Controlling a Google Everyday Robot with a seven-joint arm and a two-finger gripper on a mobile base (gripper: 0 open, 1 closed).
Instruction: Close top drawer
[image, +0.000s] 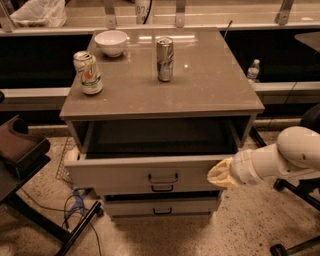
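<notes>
The gripper (220, 175) is resting against the right end of the front of the top drawer (115, 172), touching the panel or just short of it. It is closed. It is probably meeting the flat front rather than the small dark handle (163, 178) at the drawer's middle because closing needs a push, not a grasp. The white arm (280, 157) is reaching in from the right of the drawer, low and roughly level with its front, which suits a push straight toward the cabinet.

The top drawer is standing partly open, its front projecting out from under the tabletop (215, 90), and its dark interior is looking empty. Because the contact is falling off-centre, to the right of the handle, the drawer may be twisting slightly on its runners as it goes in.

Below the top drawer, the two lower drawer fronts (160, 206) are sitting further back. Above it on the tabletop, a patterned can (88, 73), a silver can (165, 59) and a white bowl (111, 42) are standing upright, so a gentle push should be leaving them undisturbed.
</notes>
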